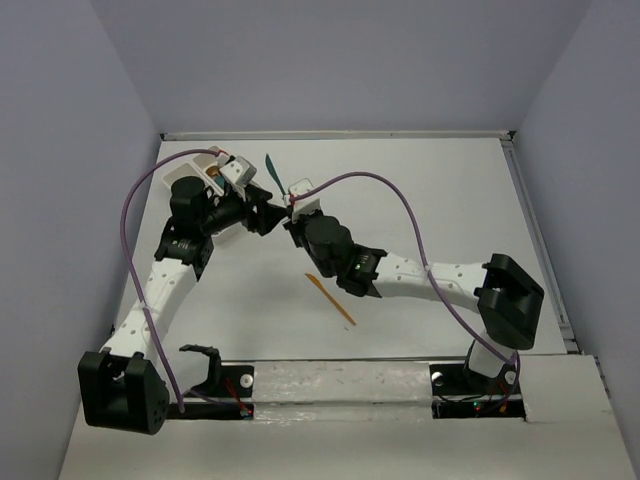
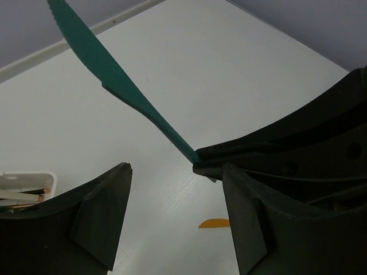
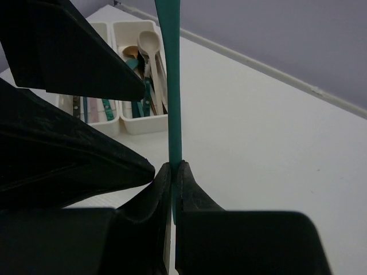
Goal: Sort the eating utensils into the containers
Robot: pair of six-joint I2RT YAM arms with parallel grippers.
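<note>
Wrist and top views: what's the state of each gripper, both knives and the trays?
teal knife: clamped at its handle end by the right gripper
right gripper: shut on the teal knife
left gripper: open, holding nothing
orange knife: lying loose on the table
trays: partly filled with utensils

The left gripper (image 2: 175, 220) and right gripper (image 3: 174, 183) crowd the approach to the trays (image 3: 143, 125), with the raised teal knife (image 1: 272, 168) between them. An orange knife (image 1: 330, 298) lies in the middle of the table (image 1: 460, 200), whose right half is open.
</note>
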